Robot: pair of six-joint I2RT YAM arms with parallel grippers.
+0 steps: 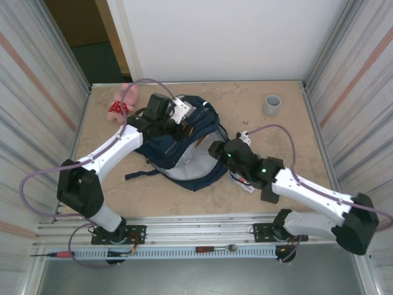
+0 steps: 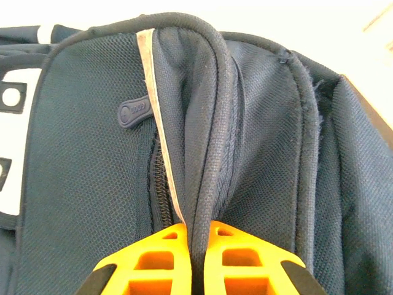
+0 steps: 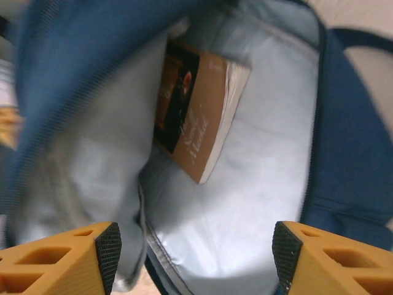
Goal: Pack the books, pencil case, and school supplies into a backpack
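The backpack (image 1: 184, 144) lies in the middle of the table with its mouth facing right. The left gripper (image 2: 198, 246) is pressed together, pinching a fold of cloth at the far top of the bag, and this lifts the flap so the mouth is open. The right gripper (image 3: 196, 246) is at the mouth with its fingers spread wide and nothing between them. One brown book (image 3: 196, 117) lies inside on the pale lining, tilted, apart from the fingers. I think this is the step of putting a book in, and that book looks done. Next, the right arm needs to back out without catching the cloth and fetch another thing, while the left lets go of the flap.
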